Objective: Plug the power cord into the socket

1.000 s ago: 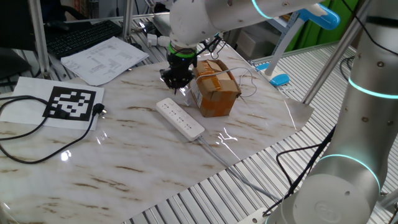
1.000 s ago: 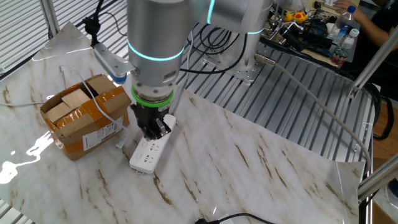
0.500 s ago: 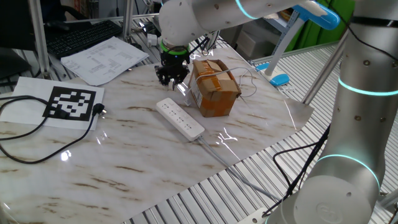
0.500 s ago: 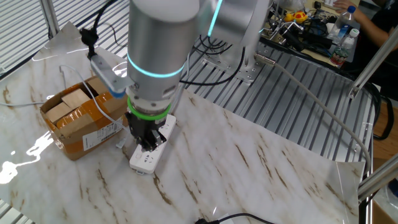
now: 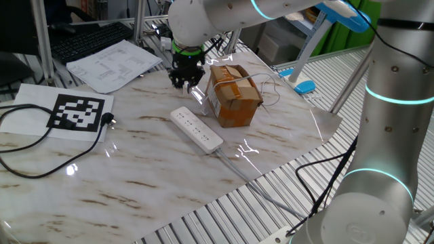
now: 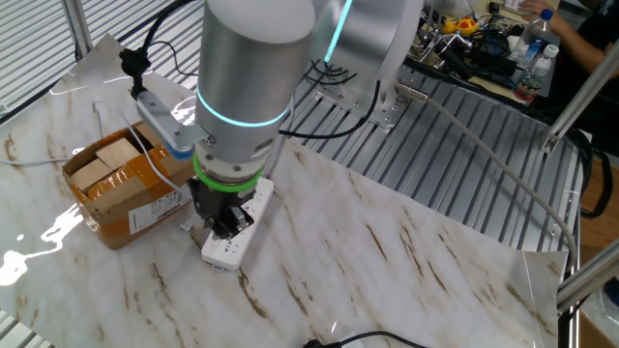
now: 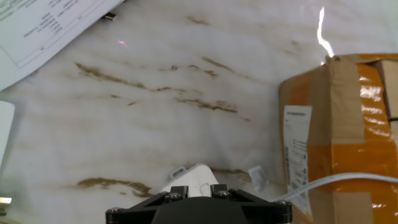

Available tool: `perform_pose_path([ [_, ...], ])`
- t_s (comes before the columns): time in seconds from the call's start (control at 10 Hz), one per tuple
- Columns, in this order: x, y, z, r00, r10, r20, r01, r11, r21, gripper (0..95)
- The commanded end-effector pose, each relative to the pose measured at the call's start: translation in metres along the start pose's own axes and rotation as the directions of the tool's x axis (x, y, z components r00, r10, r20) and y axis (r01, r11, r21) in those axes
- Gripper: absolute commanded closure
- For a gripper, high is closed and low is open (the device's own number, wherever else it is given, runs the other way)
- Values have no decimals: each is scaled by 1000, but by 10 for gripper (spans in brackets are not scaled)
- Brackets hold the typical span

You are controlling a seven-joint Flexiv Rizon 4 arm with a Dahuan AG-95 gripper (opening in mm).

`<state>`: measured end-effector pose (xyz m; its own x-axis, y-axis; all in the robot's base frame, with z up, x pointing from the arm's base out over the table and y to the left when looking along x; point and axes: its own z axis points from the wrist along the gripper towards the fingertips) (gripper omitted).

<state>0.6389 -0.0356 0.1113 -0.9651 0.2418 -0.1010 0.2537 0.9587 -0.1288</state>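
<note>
The socket, a long white power strip (image 5: 196,129), lies on the marble table in front of a cardboard box; its near end also shows in the other fixed view (image 6: 228,247). The power cord is a black cable (image 5: 41,139) whose plug (image 5: 108,120) lies at the left by a printed marker sheet. My gripper (image 5: 186,81) hangs well above the table over the strip's far end, beside the box, far from the plug. In the hand view its fingertips (image 7: 179,190) stand close together with nothing held; the strip's white end (image 7: 198,178) shows just past them.
A taped cardboard box (image 5: 234,95) with thin white wires stands right of the gripper and shows in the hand view (image 7: 339,130). Papers (image 5: 112,64) lie at the far left. A marker sheet (image 5: 78,112) sits left of the strip. The strip's white cable (image 5: 237,163) runs off the front edge.
The gripper has moved slightly to the left and is still over the strip's far end. The strip, box and cord have not moved.
</note>
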Motion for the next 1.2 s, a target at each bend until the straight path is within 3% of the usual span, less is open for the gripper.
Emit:
perform_pose_path([
  [0.1, -10, -4, 5, 1000, -30, -3, 30, 1000, -6, 760],
  [1.2, -19, -42, 36, 984, -179, 25, 178, 984, 16, 760],
])
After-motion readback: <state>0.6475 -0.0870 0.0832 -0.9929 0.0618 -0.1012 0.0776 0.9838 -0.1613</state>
